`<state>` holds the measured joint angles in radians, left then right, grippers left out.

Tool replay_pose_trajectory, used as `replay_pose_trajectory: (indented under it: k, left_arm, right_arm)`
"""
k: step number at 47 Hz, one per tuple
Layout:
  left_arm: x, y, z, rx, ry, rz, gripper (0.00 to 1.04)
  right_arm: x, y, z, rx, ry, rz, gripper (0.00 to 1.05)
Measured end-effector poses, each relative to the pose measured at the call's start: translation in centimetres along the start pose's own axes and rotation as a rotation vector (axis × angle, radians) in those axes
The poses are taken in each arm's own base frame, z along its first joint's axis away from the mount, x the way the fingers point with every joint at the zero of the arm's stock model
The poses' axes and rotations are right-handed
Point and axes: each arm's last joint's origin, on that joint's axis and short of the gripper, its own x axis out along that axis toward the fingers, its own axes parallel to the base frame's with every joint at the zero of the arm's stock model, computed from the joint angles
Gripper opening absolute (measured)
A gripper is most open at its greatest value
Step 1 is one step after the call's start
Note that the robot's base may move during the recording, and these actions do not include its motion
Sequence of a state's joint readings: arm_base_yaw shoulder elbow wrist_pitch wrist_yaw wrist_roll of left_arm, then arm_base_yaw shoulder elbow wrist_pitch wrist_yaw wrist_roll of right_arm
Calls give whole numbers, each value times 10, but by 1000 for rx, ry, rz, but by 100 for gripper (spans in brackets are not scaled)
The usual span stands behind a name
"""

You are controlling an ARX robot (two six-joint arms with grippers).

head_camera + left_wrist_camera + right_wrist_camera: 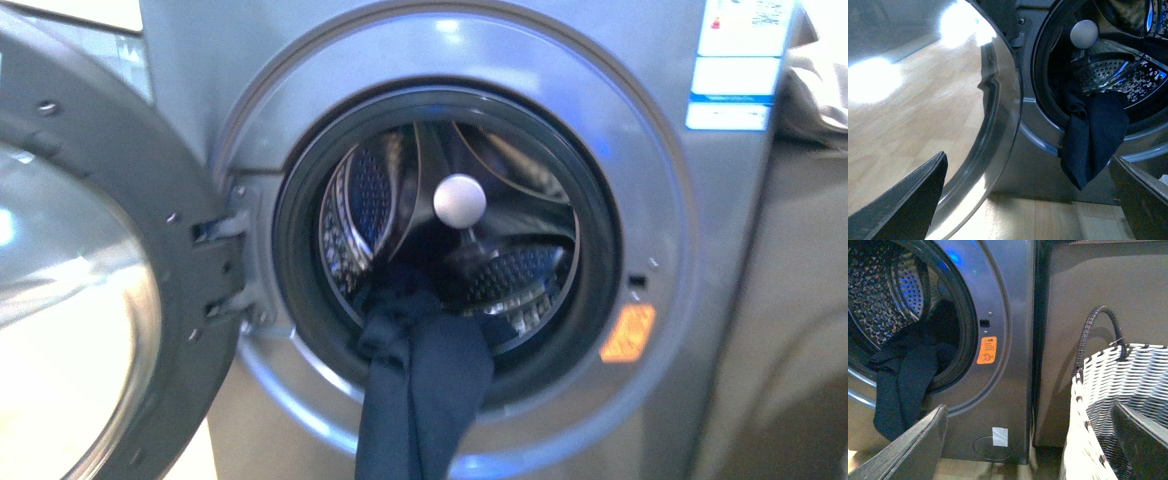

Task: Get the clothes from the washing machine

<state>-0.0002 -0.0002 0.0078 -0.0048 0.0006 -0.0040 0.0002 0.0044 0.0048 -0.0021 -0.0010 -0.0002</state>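
Observation:
The grey washing machine (600,120) fills the front view, its porthole door (90,300) swung open to the left. The dark navy clothes (425,380) hang limp out of the drum over the lower rim, also seen as clothes (1095,145) and clothes (905,380) in the wrist views. No arm shows in the front view. My left gripper (1030,200) is open, low in front of the machine, the garment's tip just above its right finger. My right gripper (1033,440) is open, between the machine's lower right corner and the basket, holding nothing.
A woven white-grey-black basket (1098,405) with a dark handle stands right of the machine. A white ball (459,201) sits inside the perforated drum (520,275). A grey cabinet panel (1088,285) rises behind the basket. The floor (1048,220) is light wood.

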Motion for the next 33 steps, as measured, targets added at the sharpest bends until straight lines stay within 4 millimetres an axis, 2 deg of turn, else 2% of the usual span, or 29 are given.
replay_pose_trajectory:
  k: [20, 28, 33]
  left_arm:
    - [0, 0, 0, 0, 1, 0, 98]
    - [8, 0, 14, -233, -115, -95, 98]
    - [18, -2, 19, -256, -104, -120, 98]
  right_arm:
    - [0, 0, 0, 0, 0, 0, 97]
    - [0, 0, 0, 0, 0, 0, 97]
    - [0, 0, 0, 0, 0, 0, 97]
